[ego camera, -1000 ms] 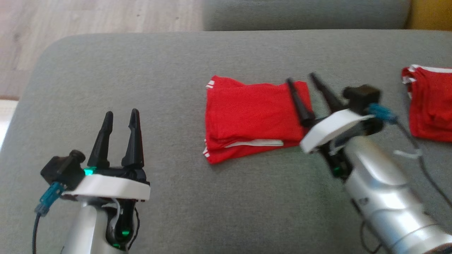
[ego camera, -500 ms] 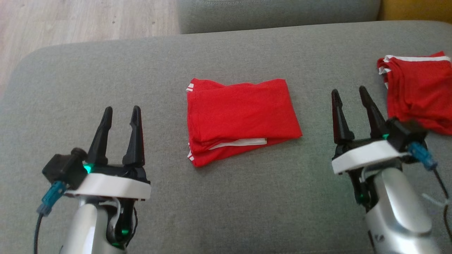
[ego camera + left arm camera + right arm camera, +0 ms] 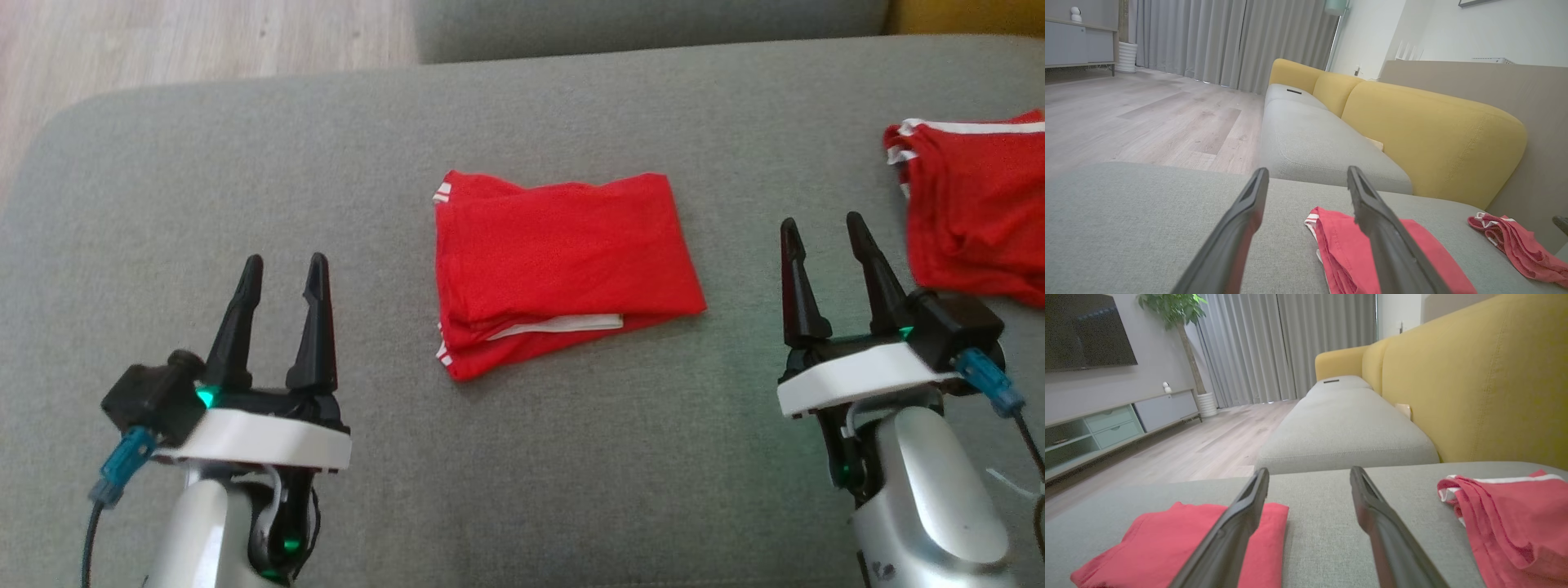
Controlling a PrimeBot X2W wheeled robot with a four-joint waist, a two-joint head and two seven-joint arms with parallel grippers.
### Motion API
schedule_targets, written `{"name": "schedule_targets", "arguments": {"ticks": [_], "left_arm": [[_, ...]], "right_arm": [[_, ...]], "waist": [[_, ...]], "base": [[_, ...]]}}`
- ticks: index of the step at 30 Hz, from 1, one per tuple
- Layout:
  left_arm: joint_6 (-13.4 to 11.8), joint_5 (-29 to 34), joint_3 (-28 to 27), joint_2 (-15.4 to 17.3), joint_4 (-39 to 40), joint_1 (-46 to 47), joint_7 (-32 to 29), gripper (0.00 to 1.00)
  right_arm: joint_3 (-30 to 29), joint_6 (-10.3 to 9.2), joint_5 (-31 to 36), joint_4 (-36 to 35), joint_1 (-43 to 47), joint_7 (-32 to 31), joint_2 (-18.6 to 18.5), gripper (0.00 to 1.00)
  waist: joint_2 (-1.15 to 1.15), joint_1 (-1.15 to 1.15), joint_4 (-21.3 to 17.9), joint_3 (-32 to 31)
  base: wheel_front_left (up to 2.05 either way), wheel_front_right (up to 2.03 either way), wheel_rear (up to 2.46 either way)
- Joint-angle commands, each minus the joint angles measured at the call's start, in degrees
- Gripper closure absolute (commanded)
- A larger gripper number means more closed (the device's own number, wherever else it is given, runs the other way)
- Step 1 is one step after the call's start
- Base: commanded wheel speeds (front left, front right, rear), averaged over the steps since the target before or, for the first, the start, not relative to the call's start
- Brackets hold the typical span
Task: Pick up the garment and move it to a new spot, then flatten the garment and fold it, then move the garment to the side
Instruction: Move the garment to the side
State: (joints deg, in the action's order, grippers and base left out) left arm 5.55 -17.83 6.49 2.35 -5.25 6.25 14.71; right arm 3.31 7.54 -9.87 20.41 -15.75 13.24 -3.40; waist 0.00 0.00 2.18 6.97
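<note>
A red garment (image 3: 563, 265) with white trim lies folded into a rectangle in the middle of the grey cushion (image 3: 245, 163). It also shows in the left wrist view (image 3: 1343, 253) and the right wrist view (image 3: 1167, 535). My left gripper (image 3: 282, 269) hovers open at the lower left, well left of the folded piece, nothing between its fingers. My right gripper (image 3: 820, 229) stands open at the lower right, between the folded piece and a second red garment (image 3: 976, 208), empty too.
The second red garment (image 3: 1506, 522) lies folded at the cushion's right side near the yellow backrest (image 3: 1474, 388). Another grey seat cushion (image 3: 1310, 139) continues beyond. Wooden floor (image 3: 163, 41) lies past the cushion's far left edge.
My right gripper has drawn back off the folded garment's right edge and swung right, fingers now pointing up. The left gripper has stayed put. The camera has shifted slightly.
</note>
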Motion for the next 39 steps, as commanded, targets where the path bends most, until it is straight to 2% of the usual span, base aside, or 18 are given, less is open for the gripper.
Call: {"name": "schedule_targets", "arguments": {"ticks": [1,12,18,21,25,32,33,34,39], "left_arm": [[-0.08,-0.37,-1.70,0.53,2.19,2.74,0.29,0.00],[0.01,-1.54,0.65,0.53,1.75,5.09,0.29,0.00],[-0.26,-2.20,1.60,0.53,1.49,5.62,0.29,0.00],[-0.43,-2.43,1.95,0.53,1.46,5.74,0.29,0.00],[-0.59,-2.49,1.95,0.53,1.58,5.88,0.29,0.00],[-0.66,-2.12,1.43,0.53,1.50,5.95,0.29,0.00],[-0.63,-2.00,1.36,0.53,1.44,6.01,0.29,0.00],[-0.60,-1.88,1.26,0.53,1.38,6.06,0.29,0.00],[-0.46,-1.42,0.68,0.53,1.31,5.81,0.29,0.00]], "right_arm": [[1.12,-0.05,0.53,-1.94,-1.72,-0.25,0.51,0.00],[2.81,-0.05,2.16,4.46,-6.37,-6.47,0.52,0.00],[1.61,-0.05,3.45,11.51,-9.16,-10.05,0.52,0.00],[1.51,-0.05,1.90,15.43,-10.48,-12.22,0.52,0.00],[1.67,-0.05,0.50,20.09,-12.27,-13.62,0.52,0.00],[6.33,-0.05,-2.83,24.86,-14.04,-14.50,0.52,0.00],[6.88,-0.05,-3.02,25.42,-14.31,-14.37,0.52,0.84],[7.52,-0.05,-2.77,25.77,-14.63,-14.00,0.52,1.00],[8.03,-0.05,1.54,26.09,-16.68,-10.10,0.29,1.00]], "waist": [[0.00,0.00,0.45,0.60],[0.00,0.00,5.21,5.06],[0.00,0.00,7.59,6.25],[0.00,0.00,8.50,6.66],[0.00,0.00,8.97,7.12],[0.00,0.00,8.34,7.18],[0.00,0.00,8.10,7.06],[0.00,0.00,7.75,6.85],[0.00,0.00,5.30,5.70]], "base": [[0.00,0.00,0.00],[0.00,0.00,0.00],[0.00,0.00,0.00],[0.00,0.00,0.00],[0.00,0.00,0.00],[0.00,0.00,0.00],[0.00,0.00,0.00],[0.00,0.00,0.00],[0.00,0.00,0.00]]}}
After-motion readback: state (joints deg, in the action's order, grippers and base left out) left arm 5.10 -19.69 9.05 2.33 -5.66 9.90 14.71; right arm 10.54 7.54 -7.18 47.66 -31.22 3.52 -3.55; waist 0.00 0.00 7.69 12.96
